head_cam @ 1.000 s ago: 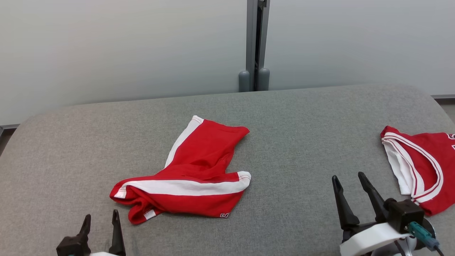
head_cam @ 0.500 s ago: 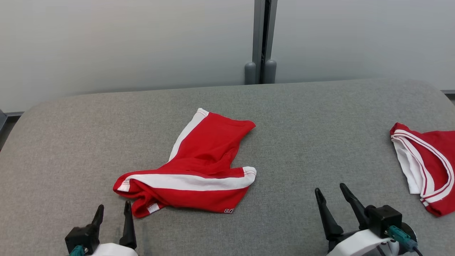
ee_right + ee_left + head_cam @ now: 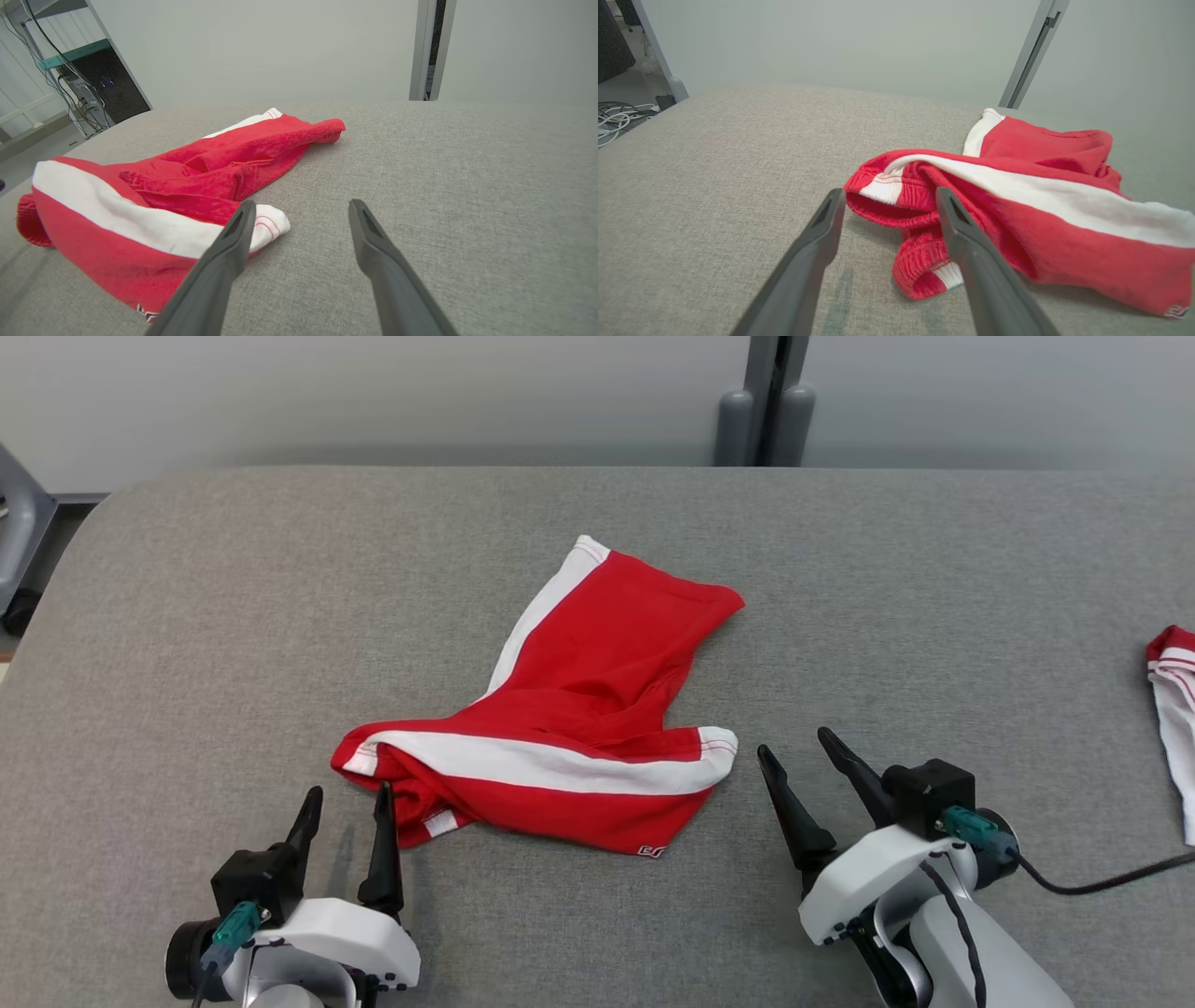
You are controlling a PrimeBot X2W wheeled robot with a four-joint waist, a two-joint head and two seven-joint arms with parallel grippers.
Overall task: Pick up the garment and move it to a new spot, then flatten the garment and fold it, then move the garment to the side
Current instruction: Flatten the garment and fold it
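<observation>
The garment (image 3: 569,709), red shorts with white side stripes, lies crumpled in the middle of the grey padded table (image 3: 233,616). My left gripper (image 3: 347,791) is open at the garment's near left corner, its right finger beside the bunched waistband. In the left wrist view the left gripper (image 3: 889,191) frames that red and white corner of the garment (image 3: 1041,200). My right gripper (image 3: 794,743) is open just right of the white-hemmed leg end. In the right wrist view the right gripper (image 3: 302,203) has its left finger next to the hem of the garment (image 3: 210,172).
A second red and white garment (image 3: 1172,709) lies at the table's right edge. A grey post (image 3: 766,401) stands behind the table against a pale wall. A grey frame (image 3: 19,523) stands off the left end. The table's corners are rounded.
The head camera has tilted down and turned, shifting the whole picture. Both open grippers have come closer to the garment: the right one up to its right hem, the left one up to its left corner.
</observation>
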